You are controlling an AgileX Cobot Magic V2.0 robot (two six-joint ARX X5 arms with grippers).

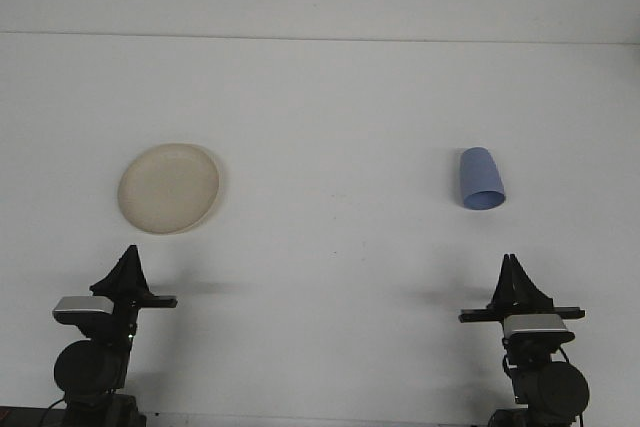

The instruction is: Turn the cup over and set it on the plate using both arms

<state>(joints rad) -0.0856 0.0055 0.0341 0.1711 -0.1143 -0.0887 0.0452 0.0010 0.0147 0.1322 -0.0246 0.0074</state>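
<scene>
Nearest the camera, the left gripper [128, 259] and the right gripper [514, 269] are seen parked low at the table's [330, 117] near edge, each with fingers drawn together to a point and nothing held. Farther out, the cream plate [168, 188] lies ahead of the left arm, and the blue cup [481, 179] lies on its side ahead of the right arm, well apart. No step is judged begun; a reach to the cup is called for first.
</scene>
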